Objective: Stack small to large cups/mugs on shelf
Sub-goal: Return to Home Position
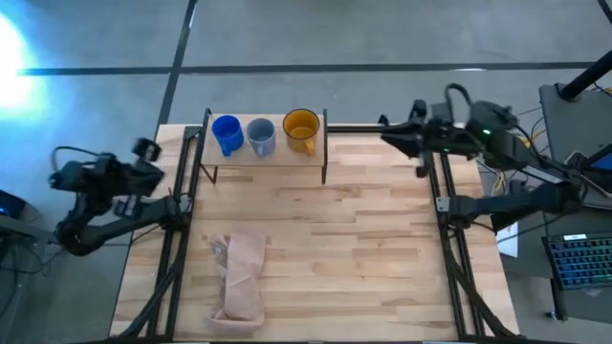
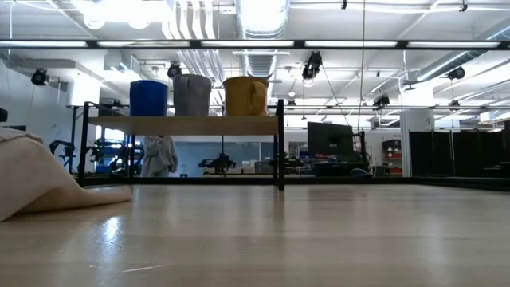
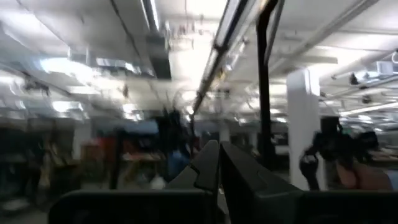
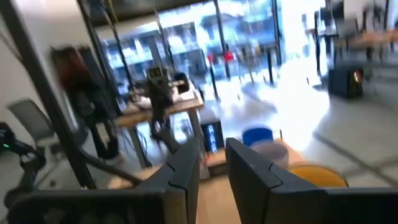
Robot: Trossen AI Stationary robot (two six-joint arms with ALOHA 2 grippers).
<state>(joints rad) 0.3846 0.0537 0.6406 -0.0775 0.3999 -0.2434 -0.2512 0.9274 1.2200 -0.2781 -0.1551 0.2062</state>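
blue mug (image 1: 227, 134), grey mug (image 1: 261, 136), yellow mug (image 1: 301, 131) on shelf (image 1: 268, 159): done | left hand (image 3: 219, 158) closed, empty | right hand (image 4: 213, 163) ajar, empty

Both arms tucked back either side of the shelf (image 1: 287, 159): left gripper (image 3: 219, 158) pinched closed, right gripper (image 4: 211, 157) slightly parted.

No legible text — none anywhere.

Mugs (image 1: 261, 135) fill shelf (image 1: 287, 159), cloth (image 1: 241, 275) left — middle free
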